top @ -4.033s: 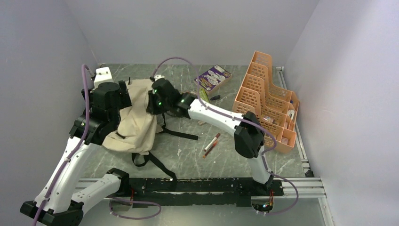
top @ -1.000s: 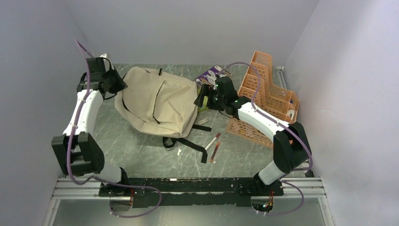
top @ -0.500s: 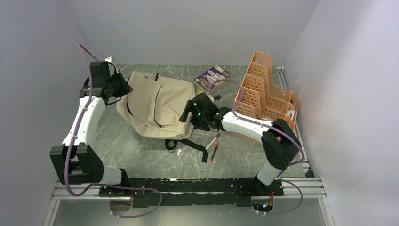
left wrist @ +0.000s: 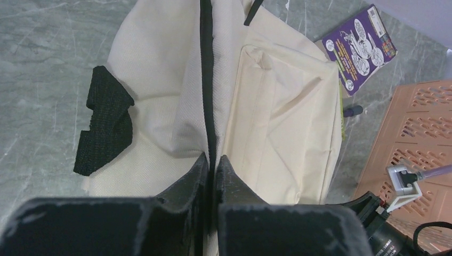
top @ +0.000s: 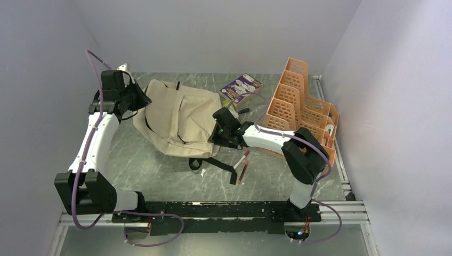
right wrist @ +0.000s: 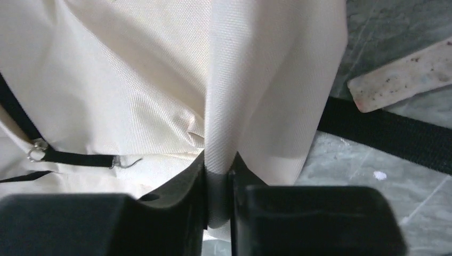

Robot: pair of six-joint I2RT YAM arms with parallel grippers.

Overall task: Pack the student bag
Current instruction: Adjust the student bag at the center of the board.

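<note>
The student bag [top: 178, 117], a beige backpack with black straps, lies on the grey marbled table between both arms, its left edge lifted. My left gripper [top: 139, 98] is at its far left top edge, shut on the black zipper line [left wrist: 207, 90] of the bag [left wrist: 277, 122]. My right gripper [top: 216, 137] is at the bag's near right corner, shut on a pinched fold of beige fabric [right wrist: 218, 144]. A black strap [right wrist: 384, 136] trails on the table beside that fold. A black fabric handle loop [left wrist: 104, 128] lies on the bag's left side.
An orange perforated organizer [top: 301, 109] stands at the right. A purple booklet [top: 241, 87] lies behind the bag. Two pens [top: 241, 165] lie on the table near the right arm, beside loose black straps [top: 218, 164]. A pale flat strip [right wrist: 400, 74] lies close to the strap.
My right gripper has moved right and down to the bag's near right corner and shut on its fabric. The left gripper has taken hold; the bag shifted slightly.
</note>
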